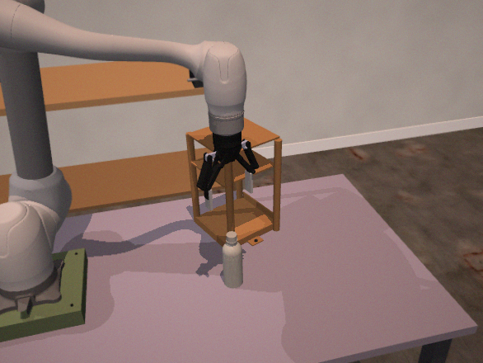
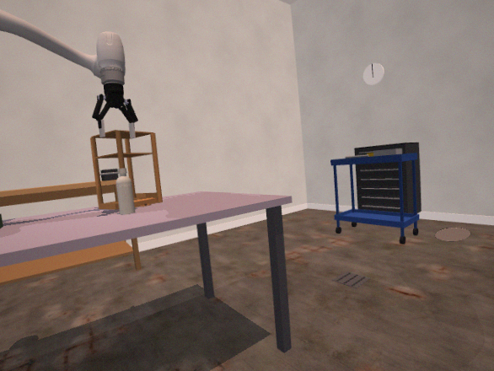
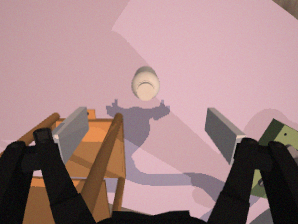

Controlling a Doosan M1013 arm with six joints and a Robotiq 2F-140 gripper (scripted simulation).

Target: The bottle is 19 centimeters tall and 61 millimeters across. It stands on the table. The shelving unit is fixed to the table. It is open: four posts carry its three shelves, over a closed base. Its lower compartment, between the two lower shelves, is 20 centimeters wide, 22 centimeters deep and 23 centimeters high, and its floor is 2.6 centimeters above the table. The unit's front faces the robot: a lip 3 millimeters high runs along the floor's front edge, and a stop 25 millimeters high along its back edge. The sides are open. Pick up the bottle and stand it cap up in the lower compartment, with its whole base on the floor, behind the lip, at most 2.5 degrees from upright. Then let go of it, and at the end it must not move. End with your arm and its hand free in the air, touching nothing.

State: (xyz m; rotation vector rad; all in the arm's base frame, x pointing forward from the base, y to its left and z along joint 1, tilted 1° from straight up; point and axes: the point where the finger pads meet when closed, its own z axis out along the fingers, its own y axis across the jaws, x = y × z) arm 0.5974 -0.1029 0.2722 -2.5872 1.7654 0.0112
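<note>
A pale bottle (image 1: pixel 232 261) (image 2: pixel 125 191) (image 3: pixel 145 84) with its cap up stands on the pink table (image 1: pixel 338 264) (image 2: pixel 202 208), just in front of the wooden shelving unit (image 1: pixel 277 181) (image 2: pixel 156 162) (image 3: pixel 107 163). My gripper (image 1: pixel 227 193) (image 2: pixel 117 129) (image 3: pixel 147 118) is open and empty. It points straight down, high above the bottle, about level with the unit's top shelf. In the wrist view the bottle's cap shows from above, between the two finger pads and a little ahead of them.
The arm's green base plate (image 1: pixel 62 289) (image 3: pixel 282 143) sits at the table's left. A long wooden bench with shelves (image 1: pixel 115 82) (image 2: pixel 46 191) stands behind the table. A blue cart (image 2: pixel 375 190) and a dark drawer cabinet (image 2: pixel 389 177) stand far off at the right.
</note>
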